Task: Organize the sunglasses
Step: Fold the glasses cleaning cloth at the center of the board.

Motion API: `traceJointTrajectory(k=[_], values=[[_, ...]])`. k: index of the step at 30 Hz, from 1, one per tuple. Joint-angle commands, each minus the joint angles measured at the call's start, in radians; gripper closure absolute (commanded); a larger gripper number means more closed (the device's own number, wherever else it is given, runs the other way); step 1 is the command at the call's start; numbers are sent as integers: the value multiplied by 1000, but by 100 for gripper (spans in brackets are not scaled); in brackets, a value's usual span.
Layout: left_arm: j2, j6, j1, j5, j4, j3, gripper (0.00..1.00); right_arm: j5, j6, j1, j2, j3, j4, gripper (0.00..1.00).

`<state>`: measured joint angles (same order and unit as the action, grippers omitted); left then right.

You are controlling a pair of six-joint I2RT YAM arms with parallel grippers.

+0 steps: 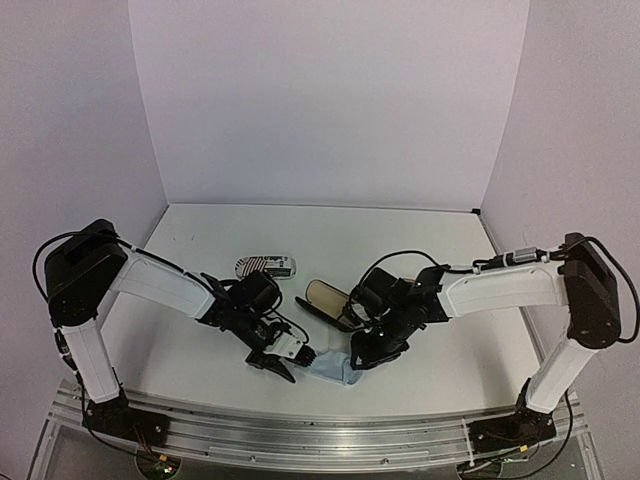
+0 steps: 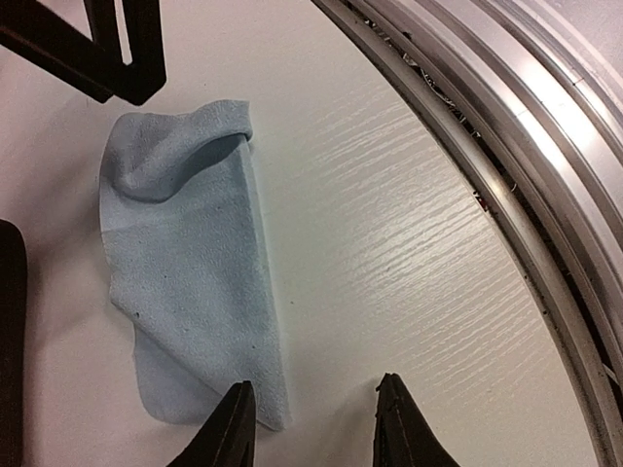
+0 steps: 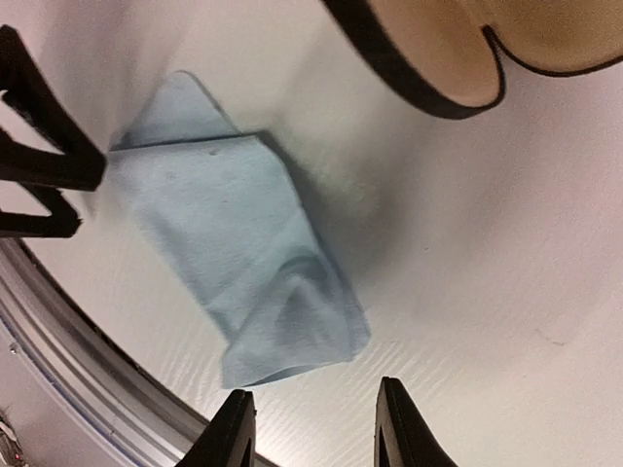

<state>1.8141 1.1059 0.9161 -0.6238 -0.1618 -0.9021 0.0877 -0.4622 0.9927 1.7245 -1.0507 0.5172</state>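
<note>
Left arm: rises from its base at the near left corner, bends at a raised elbow and slants inward and down toward the middle of the near edge.
Left hand (image 1: 283,369): low over the bench (image 1: 470,350). Its fingers are apart, bare surface shows between them, and nothing is clamped. A corner of the pale blue cloth (image 1: 330,366) lies at one fingertip.
Right arm: mirrors the left from the near right corner, its forearm running inward, with black cables looped over the wrist.
Right hand (image 1: 357,361): low over the other end of the cloth. Its fingers are apart and grip nothing, and the cloth's end lies just ahead of the tips.
Cloth: lies crumpled and partly folded flat on the bench, between the two hands.
Sunglasses: cannot be made out in any of the three views.
Open case (image 1: 322,297): has a black rim and tan lining and sits just behind the right hand, which partly covers it. Its contents are not readable.
Striped case (image 1: 265,266): lies closed behind the left wrist.
Cut off: the left wrist view has a dark shape at its left edge, too little of it to name.
Surface: a white bench with faint wood grain, and an aluminium rail (image 1: 320,425) along the near edge.
Room: plain pale panels (image 1: 320,100) stand behind and at both sides.
</note>
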Motion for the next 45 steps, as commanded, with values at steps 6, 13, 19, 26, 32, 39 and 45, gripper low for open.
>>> traceJointTrajectory(k=[6,13,19,26,32,39,45], values=[[9,75,7,55,102,49,72,19,-106,111,-13,12,-78,63],[10,94,15,84,156,74,75,16,-108,113,49,4,-113,70],[9,84,18,130,191,84,76,-7,-124,113,63,22,-118,71],[9,96,26,119,189,97,100,9,-115,113,94,9,-126,77],[8,94,26,130,186,95,100,-19,-135,108,79,34,-126,100],[-15,-7,7,184,80,19,100,14,-113,52,-35,47,-122,100],[-26,-117,-43,161,-112,-133,100,104,-56,16,-111,35,-101,100]])
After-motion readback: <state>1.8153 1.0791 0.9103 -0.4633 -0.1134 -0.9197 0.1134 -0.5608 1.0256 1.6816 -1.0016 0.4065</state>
